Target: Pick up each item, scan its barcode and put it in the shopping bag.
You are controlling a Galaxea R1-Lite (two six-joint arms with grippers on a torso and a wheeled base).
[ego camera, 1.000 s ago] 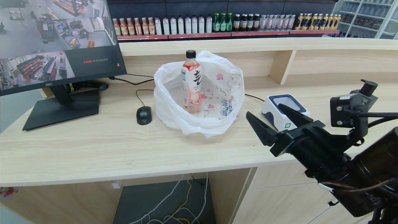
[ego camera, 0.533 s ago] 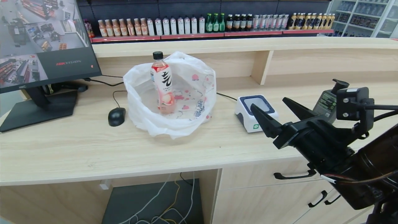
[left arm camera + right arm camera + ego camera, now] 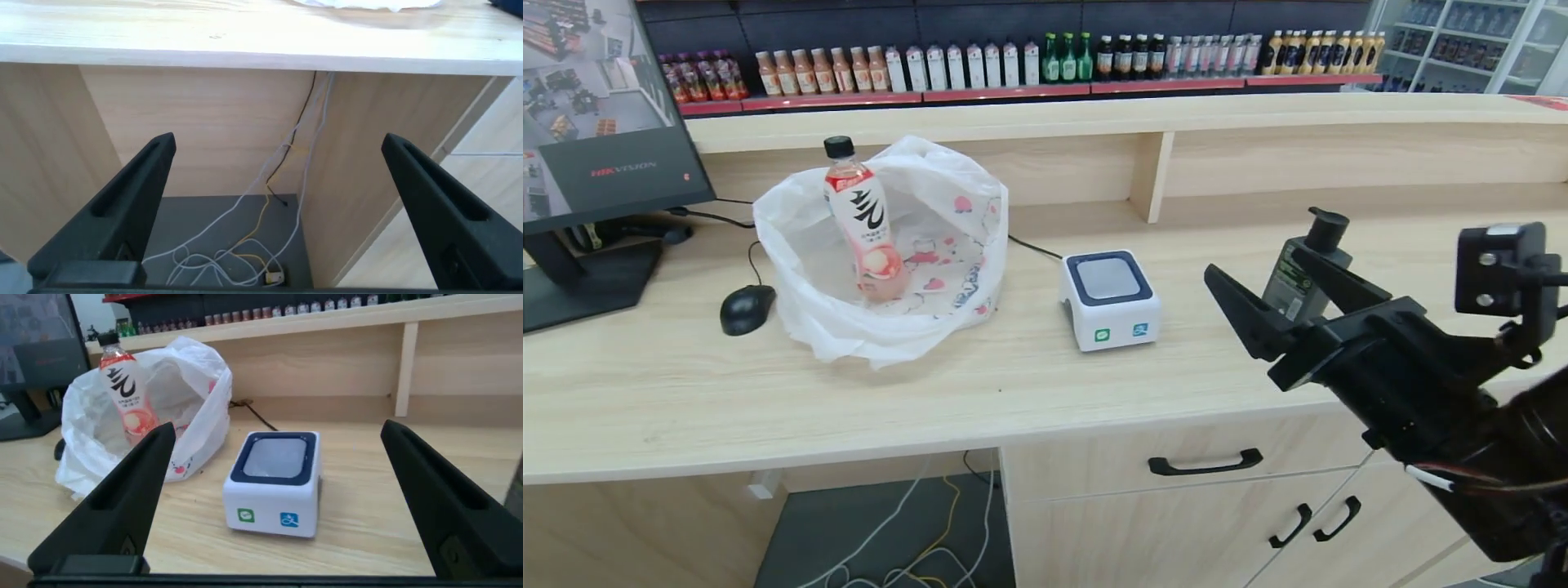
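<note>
Standing upright inside a crumpled white plastic shopping bag (image 3: 866, 343) with pink prints is a clear bottle of pink drink (image 3: 862, 229) with a black cap. The bag sits open on the pale wooden surface (image 3: 1013, 384). Just beside the bag, on the robot's right, rests a white box-shaped barcode scanner (image 3: 1109, 314) with a dark blue rim around its upward-facing window. Farther right stands a dark grey bottle (image 3: 1284, 284) with a black cap, partly hidden behind the right tool (image 3: 1251, 260). That right tool hangs over the front edge of the surface, its black fingers spread wide with nothing between them, pointing toward the scanner and the bag. The left tool (image 3: 278, 140) sits below the surface edge, fingers wide apart and empty, facing the recess underneath where loose cables (image 3: 245, 253) lie. A black computer mouse (image 3: 745, 309) lies just beside the bag on the robot's left, near a black monitor (image 3: 605, 163).
</note>
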